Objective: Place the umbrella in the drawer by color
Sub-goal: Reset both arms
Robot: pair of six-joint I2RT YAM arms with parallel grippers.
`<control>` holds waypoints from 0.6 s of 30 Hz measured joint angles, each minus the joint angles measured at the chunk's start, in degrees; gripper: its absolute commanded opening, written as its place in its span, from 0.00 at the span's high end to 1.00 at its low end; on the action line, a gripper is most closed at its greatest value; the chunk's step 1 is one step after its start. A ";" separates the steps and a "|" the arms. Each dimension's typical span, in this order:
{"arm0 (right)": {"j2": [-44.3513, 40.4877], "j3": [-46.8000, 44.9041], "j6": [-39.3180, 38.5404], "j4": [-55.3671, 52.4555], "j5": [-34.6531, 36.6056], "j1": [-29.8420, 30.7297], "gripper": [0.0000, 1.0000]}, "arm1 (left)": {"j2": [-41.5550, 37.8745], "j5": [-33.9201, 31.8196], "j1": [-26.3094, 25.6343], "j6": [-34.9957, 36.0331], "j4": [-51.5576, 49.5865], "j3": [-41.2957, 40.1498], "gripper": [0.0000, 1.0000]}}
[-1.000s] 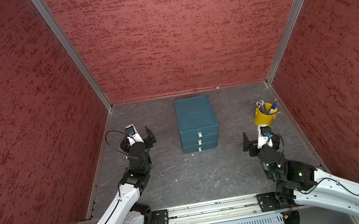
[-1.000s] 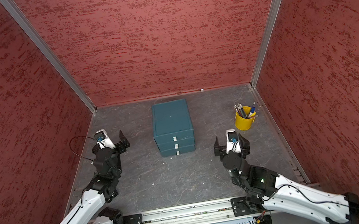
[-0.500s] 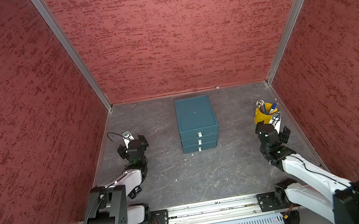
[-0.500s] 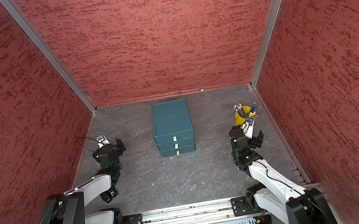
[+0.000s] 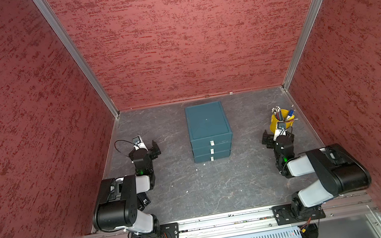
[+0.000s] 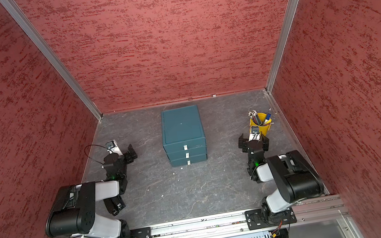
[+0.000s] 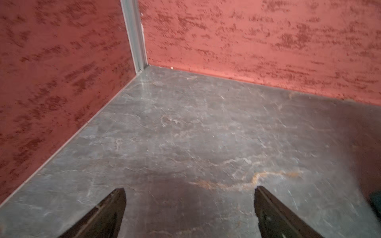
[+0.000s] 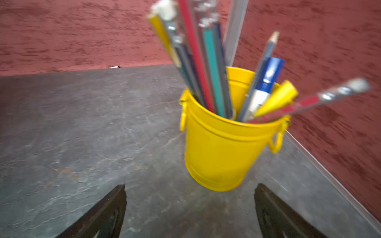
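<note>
- Drawers are sitting shut in the teal chest (image 5: pixel 208 132), mid-surface (image 5: pixel 222 187) toward the far wall.
- Left claw (image 7: pixel 189 191) is gaping wide over the bare left side, holding nothing.
- Right claw (image 8: pixel 189 189) is gaping wide and empty, facing the yellow bucket (image 8: pixel 222 148) at far right.
- Pencils (image 8: pixel 213 68) are standing in the bucket; no umbrella is among them.

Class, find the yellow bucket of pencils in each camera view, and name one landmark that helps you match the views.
Top view: yellow bucket, right of the drawers.
Top view: same spot.
Left wrist: not in it.
Right wrist: close up, blurred.
Landmark: metal corner post behind it.
</note>
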 measured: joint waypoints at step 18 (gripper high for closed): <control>0.46 6.88 -0.57 -2.78 -5.25 -0.92 0.02 | 0.31 1.20 -1.68 2.91 6.14 -1.18 0.00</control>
